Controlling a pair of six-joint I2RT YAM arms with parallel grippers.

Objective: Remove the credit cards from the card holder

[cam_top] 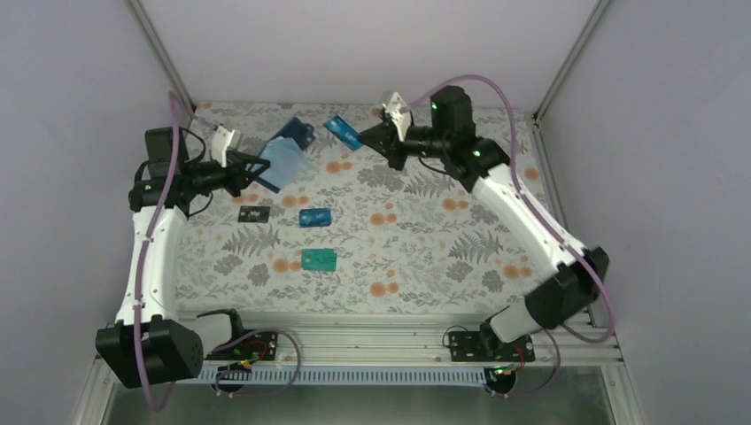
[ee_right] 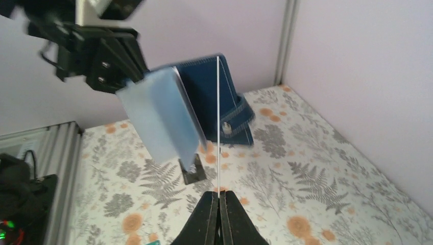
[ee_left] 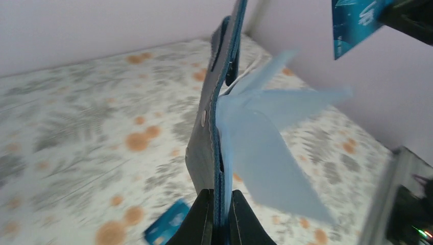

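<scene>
- Hanging in the air over the far left of the floral-covered table (cam_top: 425, 230), spread open like a book: the card holder (cam_top: 298, 134), navy cover towards the back wall, pale grey-blue inner pockets (cam_top: 280, 166) fanned out towards the near side.
- Clamping that holder by one edge, the left gripper (cam_top: 263, 168); in the left wrist view, both fingers (ee_left: 201, 222) pressed tight on the navy cover.
- Pinching a bright blue card (cam_top: 342, 131) in the right gripper (cam_top: 363, 138), also off the table, just to the right of the holder and clear of it.
- Seen edge-on from the right wrist camera as a thin pale line, lower end gripped between closed fingertips.
- Lying flat on the table, nearer than the raised holder: a dark card (cam_top: 253, 214), a second blue card (cam_top: 314, 217) just to its right, and a teal-green card (cam_top: 319, 258) nearer still, none touching another.
- Screening much of the table from the left wrist camera with the raised cover and pockets; only a corner of the second blue card peeking out beside the fingers there.
- Partly covering the dark card from the right wrist camera with the fanned pockets.
- Closing in the scene: pale walls (cam_top: 372, 44) on three sides and a metal rail (cam_top: 381, 332) along the near edge, carrying both arm bases.
</scene>
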